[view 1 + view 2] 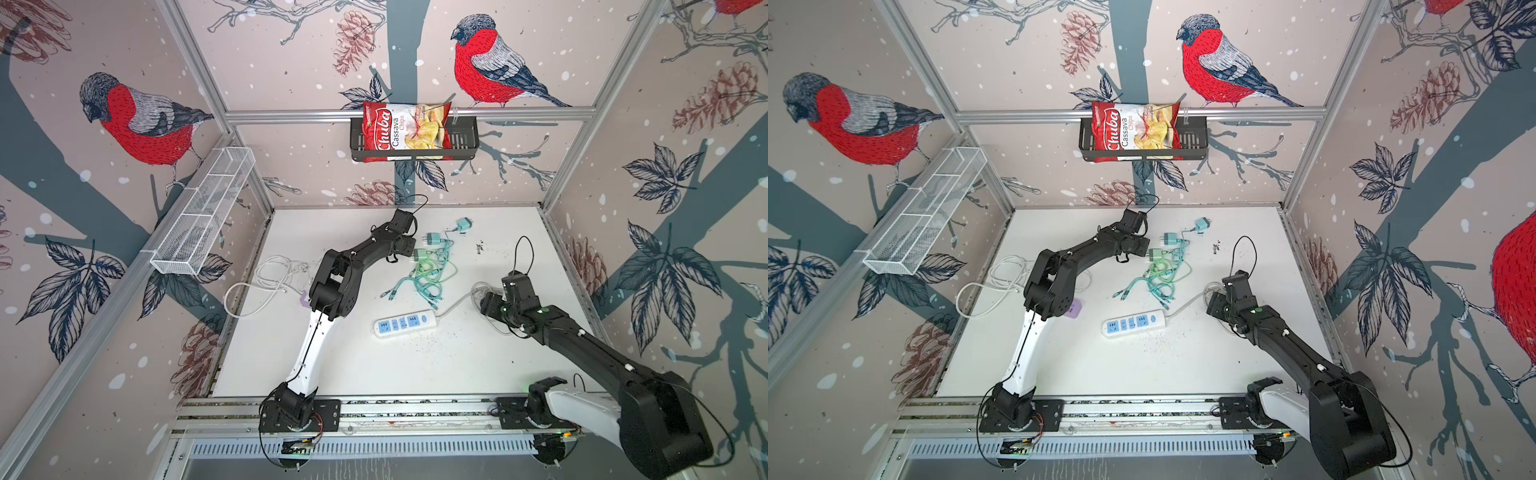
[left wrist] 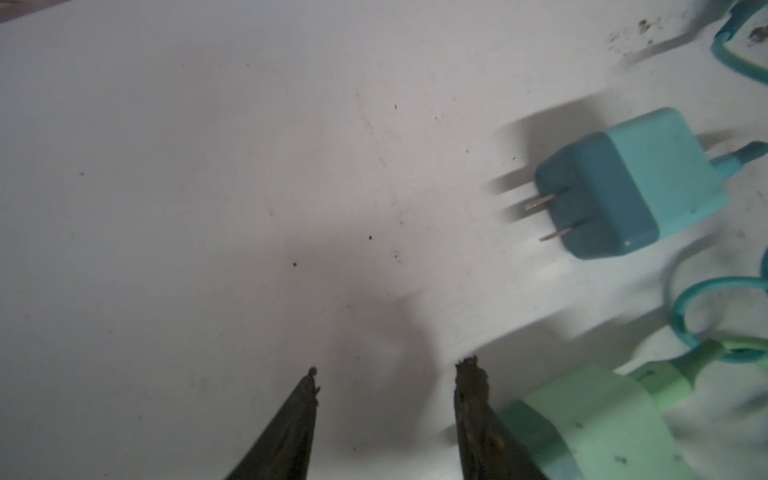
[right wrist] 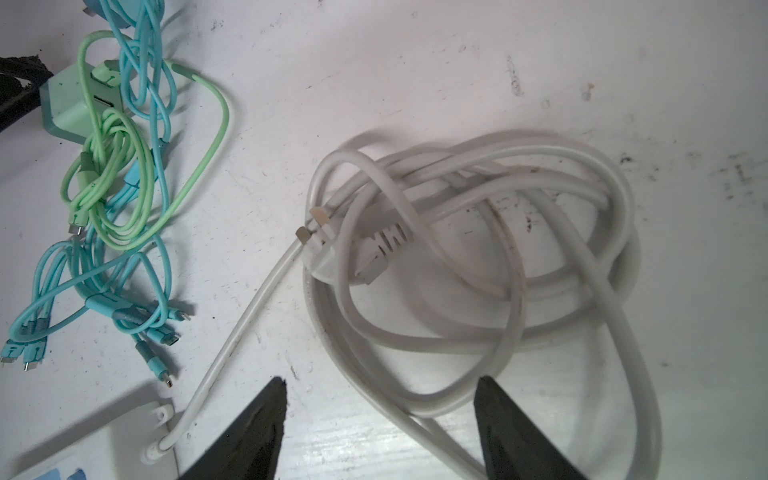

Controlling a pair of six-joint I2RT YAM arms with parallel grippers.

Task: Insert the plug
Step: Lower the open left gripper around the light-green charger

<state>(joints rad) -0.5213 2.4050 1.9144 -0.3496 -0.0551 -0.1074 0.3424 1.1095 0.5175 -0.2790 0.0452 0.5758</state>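
On the white tabletop (image 1: 374, 365), far side | mint-green boxy plastic charger plug (image 2: 582, 419) lies just beside left end effector (image 2: 390, 374) — spread, empty | right end effector (image 3: 382, 386) spread, empty | plug: probably light, rigid, slick — pinch flat sides.

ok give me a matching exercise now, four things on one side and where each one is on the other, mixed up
Things
1. power strip
2. chips bag
3. green charger
4. white cord

Places
A. in the black basket
B. coiled on the table ahead of the open right hand
C. right beside the left hand
D. flat near the middle of the table

Pairs: 1-D, 2-A, 3-C, 4-B
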